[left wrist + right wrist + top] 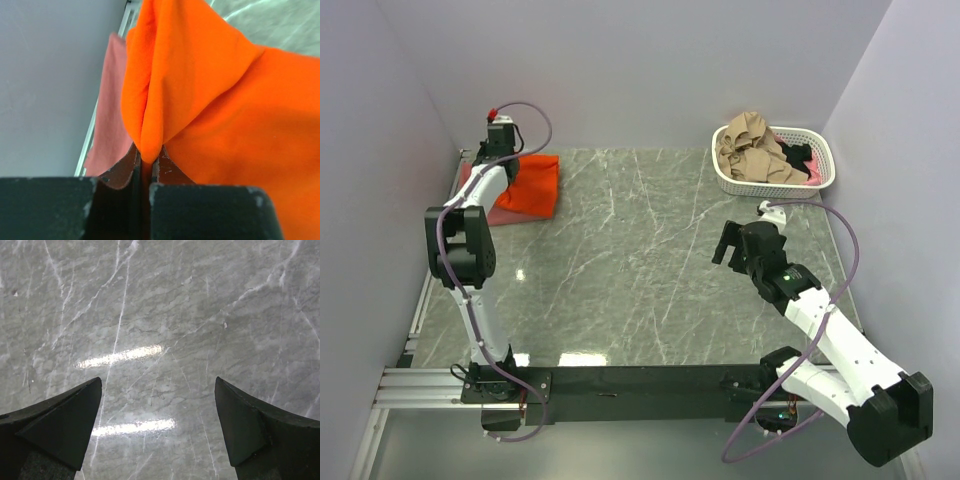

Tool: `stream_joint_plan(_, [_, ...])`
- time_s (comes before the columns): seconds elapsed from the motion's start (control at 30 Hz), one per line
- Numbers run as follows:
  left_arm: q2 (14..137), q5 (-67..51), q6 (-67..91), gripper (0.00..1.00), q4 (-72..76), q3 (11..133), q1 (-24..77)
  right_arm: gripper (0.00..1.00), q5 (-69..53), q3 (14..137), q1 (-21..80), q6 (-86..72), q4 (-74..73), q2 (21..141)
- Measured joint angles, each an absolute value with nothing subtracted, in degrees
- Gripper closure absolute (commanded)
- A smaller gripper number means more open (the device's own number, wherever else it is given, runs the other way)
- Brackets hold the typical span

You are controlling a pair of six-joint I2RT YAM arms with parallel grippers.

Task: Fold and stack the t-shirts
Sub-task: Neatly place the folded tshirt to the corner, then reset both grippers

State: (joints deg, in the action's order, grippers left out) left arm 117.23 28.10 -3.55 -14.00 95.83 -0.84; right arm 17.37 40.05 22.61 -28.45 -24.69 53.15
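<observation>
In the far left corner, the bright orange-red t-shirt lies bunched on top of the dusty brick-red t-shirt, which lies flat. My left gripper is at the orange shirt's left edge. In the left wrist view it is shut on a raised fold of the orange-red t-shirt, with the brick-red t-shirt showing behind it to the left. My right gripper hovers over bare table at mid right. It is open with nothing between its fingers.
A white slotted basket at the back right holds tan, black and pink clothes. Walls close in on the left, back and right. The marble table stretches between the two arms. A metal rail runs along the left edge.
</observation>
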Motion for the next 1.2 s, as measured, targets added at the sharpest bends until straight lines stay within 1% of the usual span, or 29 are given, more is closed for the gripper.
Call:
stream_joint_plan(0.5, [118.52, 23.62, 4.14, 1.0, -11.81, 92.23, -7.92, 0.0, 16.45, 40.05, 22.61, -28.45, -23.09, 53.76])
stream_joint_plan(0.53, [118.89, 23.53, 4.51, 0.98, -11.88, 92.33, -8.16, 0.0, 16.43, 40.05, 22.61, -28.45, -23.09, 53.87])
stream_joint_plan(0.57, [119.46, 23.44, 5.23, 0.89, -11.94, 92.55, -8.36, 0.0, 16.4, 40.05, 22.61, -28.45, -23.09, 53.98])
stream_joint_plan(0.6, [120.01, 23.38, 5.74, 0.62, -12.34, 92.97, -8.56, 0.0, 16.43, 40.05, 22.61, -28.45, -23.09, 54.04])
stream_joint_plan(0.63, [120.66, 23.38, 6.09, 0.42, -12.99, 93.51, -8.78, 0.0, 16.43, 40.05, 22.61, -28.45, -23.09, 54.08])
stream_joint_plan(0.67, [121.23, 23.4, 6.9, 0.29, -13.93, 94.28, -8.93, 0.0, 16.43, 40.05, 22.61, -28.45, -23.11, 54.11])
stream_joint_plan(0.7, [121.6, 23.35, 7.53, 0.08, -14.48, 94.83, -9.06, 0.0, 16.43, 40.05, 22.61, -28.45, -23.11, 54.13])
stream_joint_plan(0.73, [121.78, 23.22, 8.36, 0.01, -15.18, 95.5, -9.3, 0.0, 16.43, 40.05, 22.61, -28.45, -23.11, 54.13])
stream_joint_plan(1.0, [120.44, 23.31, 15.77, 0.01, -16.14, 97.76, -10.26, 0.0, 16.4, 40.05, 22.61, -28.45, -23.14, 53.36])
stream_joint_plan(1.2, [113.67, 22.74, 21.19, 0.01, -19.03, 97.76, -9.91, 0.0, 16.27, 40.05, 22.61, -28.62, -23.14, 51.42])
